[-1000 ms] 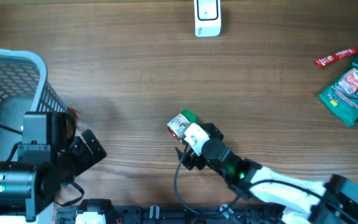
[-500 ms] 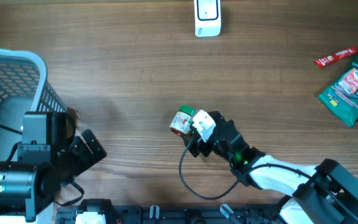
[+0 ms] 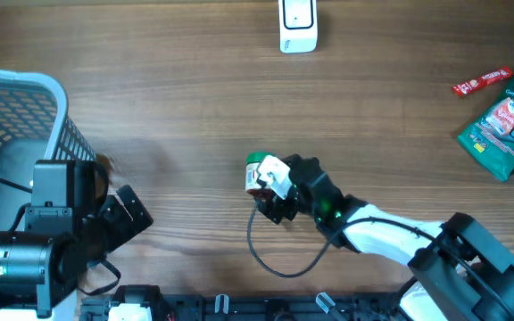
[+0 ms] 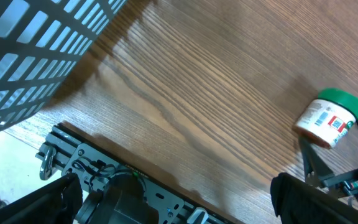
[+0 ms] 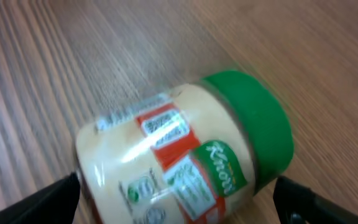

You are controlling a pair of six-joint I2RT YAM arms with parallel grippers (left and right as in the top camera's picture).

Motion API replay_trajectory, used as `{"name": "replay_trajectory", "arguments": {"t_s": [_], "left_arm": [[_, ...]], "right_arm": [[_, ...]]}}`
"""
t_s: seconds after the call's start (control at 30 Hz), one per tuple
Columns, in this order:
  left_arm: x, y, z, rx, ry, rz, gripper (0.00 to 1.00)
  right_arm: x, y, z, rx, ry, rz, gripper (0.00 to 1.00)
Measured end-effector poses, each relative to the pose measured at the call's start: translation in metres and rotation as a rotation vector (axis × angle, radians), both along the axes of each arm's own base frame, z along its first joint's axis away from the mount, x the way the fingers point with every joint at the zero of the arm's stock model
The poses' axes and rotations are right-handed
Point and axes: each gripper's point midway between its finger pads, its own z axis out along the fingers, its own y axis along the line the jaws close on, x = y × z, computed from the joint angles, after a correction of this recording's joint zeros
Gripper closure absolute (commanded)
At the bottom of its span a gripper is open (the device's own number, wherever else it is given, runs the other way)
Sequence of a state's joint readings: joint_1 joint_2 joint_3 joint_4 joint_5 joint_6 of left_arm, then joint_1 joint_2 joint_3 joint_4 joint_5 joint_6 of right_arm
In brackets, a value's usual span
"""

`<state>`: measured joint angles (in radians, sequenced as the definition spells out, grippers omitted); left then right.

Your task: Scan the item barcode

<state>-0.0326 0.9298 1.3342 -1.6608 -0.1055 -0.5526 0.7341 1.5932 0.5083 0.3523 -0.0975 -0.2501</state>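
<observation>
The jar [image 5: 179, 155] lies on its side, mid-frame from above, its green lid up-right in the right wrist view. The right gripper [image 3: 270, 189] (much nearer) straddles it, fingers spread, holding nothing. The left gripper [image 3: 128, 214] gapes too.

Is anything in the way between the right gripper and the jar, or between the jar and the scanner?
Nothing visible. The right gripper is open and right at the jar, which lies on its side. Between the jar and the scanner at the far edge there is only bare table.
</observation>
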Motion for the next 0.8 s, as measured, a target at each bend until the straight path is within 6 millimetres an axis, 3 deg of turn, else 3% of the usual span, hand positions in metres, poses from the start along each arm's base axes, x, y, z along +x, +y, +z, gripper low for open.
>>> {"name": "replay_trajectory", "arguments": {"t_s": [0.1,0.13,0.17,0.23,0.3,0.37,0.4,0.43,0.53,0.57,0.7,0.8], "left_arm": [[0.0,0.0,0.0,0.0,-0.001,0.0,0.0],[0.0,0.0,0.0,0.0,0.002,0.0,0.0],[0.0,0.0,0.0,0.0,0.001,0.0,0.0],[0.0,0.0,0.0,0.0,0.002,0.0,0.0],[0.0,0.0,0.0,0.0,0.001,0.0,0.0],[0.0,0.0,0.0,0.0,0.0,0.0,0.0],[0.0,0.0,0.0,0.0,0.0,0.0,0.0],[0.0,0.0,0.0,0.0,0.0,0.0,0.0],[0.0,0.0,0.0,0.0,-0.001,0.0,0.0],[0.0,0.0,0.0,0.0,0.001,0.0,0.0],[0.0,0.0,0.0,0.0,0.001,0.0,0.0],[0.0,0.0,0.0,0.0,0.001,0.0,0.0]], "right_arm": [[-0.013,-0.011,0.017,-0.001,0.211,-0.141,0.0],[-0.019,-0.016,0.038,0.039,0.256,-0.201,0.0],[-0.022,-0.018,0.06,0.087,0.286,-0.25,0.0],[-0.026,-0.021,0.143,0.327,0.286,-0.352,0.0],[-0.04,-0.033,0.209,0.546,0.245,-0.373,0.0],[-0.044,-0.04,0.24,0.66,0.212,-0.386,0.01],[-0.043,-0.043,0.241,0.672,0.216,-0.409,0.01],[-0.039,-0.045,0.23,0.646,0.244,-0.451,0.01],[-0.011,-0.038,0.145,0.372,0.465,-0.643,0.01],[0.0,-0.032,0.129,0.28,0.524,-0.693,0.01],[0.05,-0.001,0.098,0.077,0.65,-0.811,0.01],[0.053,0.005,0.05,-0.017,0.745,-0.876,0.01]]}}
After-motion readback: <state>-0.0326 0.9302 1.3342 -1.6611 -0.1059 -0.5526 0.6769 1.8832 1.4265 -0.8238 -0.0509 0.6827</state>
